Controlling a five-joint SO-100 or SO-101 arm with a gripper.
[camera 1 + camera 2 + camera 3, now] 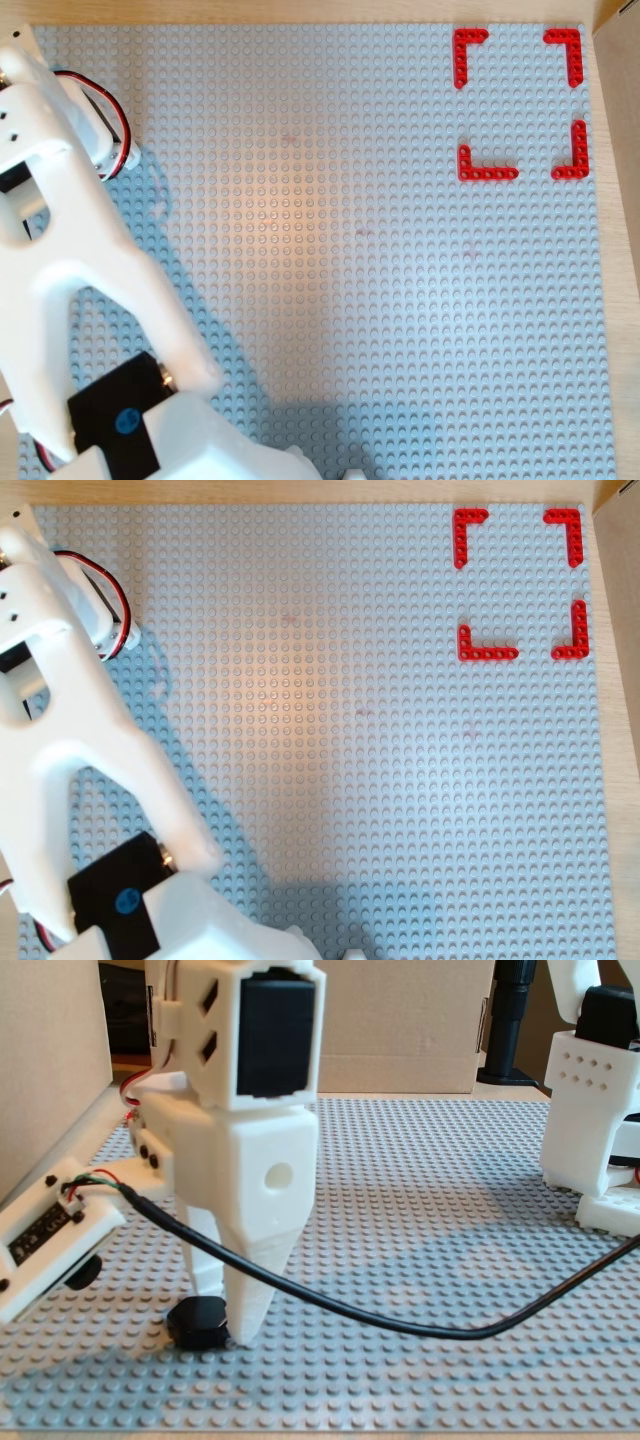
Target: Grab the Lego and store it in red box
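**A:** Which step is this?

**B:** The grab, I'd judge. In the fixed view the white two-finger hand (222,1325) is down at the grey studded baseplate (420,1200), and the small glossy black hexagonal Lego piece (198,1321) sits on the studs right at its fingertips, near the baseplate's front edge in that view. One tapered finger (256,1285) stands touching or just beside the piece on its right; the other is behind it.

**B:** Whether the fingers are clamped on it, I cannot tell. They flank it closely, but the piece rests on the plate.

**A:** And the target?

**B:** The red box, an outline of four red L-shaped studded corner pieces (520,102), lies at the baseplate's top right corner in both overhead views, empty. The Lego itself is hidden under the arm there, near the upper left.

**A:** So what does the next move call for?

**B:** A firm pinch, a straight lift clear of the studs, then a long, mostly sideways carry across the plate.

**A:** Room for that?

**B:** Plenty. The middle of the baseplate is bare. The box sits hard against the plate's top and right edges, so little margin for overshoot. A black cable (400,1322) sags across the studs just beside the hand and could drag.
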